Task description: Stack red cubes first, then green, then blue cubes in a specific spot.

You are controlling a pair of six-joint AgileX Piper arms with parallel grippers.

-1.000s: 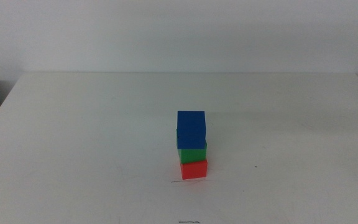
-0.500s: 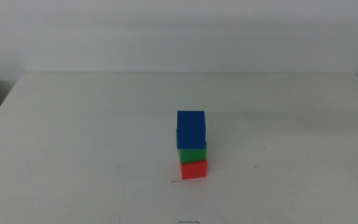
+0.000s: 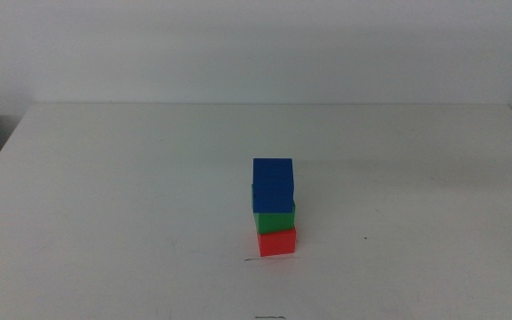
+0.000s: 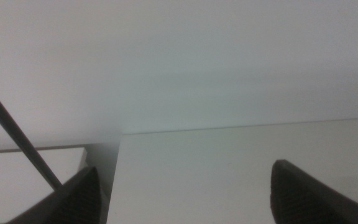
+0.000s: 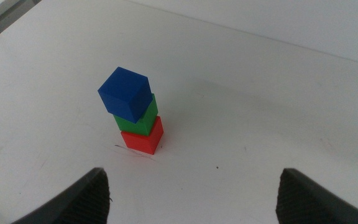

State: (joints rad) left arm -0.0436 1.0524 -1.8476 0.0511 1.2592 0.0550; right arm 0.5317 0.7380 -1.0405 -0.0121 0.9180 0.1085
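Blue cube (image 3: 273, 183) tops green (image 3: 276, 219) and red (image 3: 278, 242) (slightly askew).

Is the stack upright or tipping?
Upright: blue cube sits on green, green on red, at the line. Blue is slightly twisted. Both grippers open, clear.

Middle and right wrist cameras share the stack (image 3: 274, 209); left faces away.
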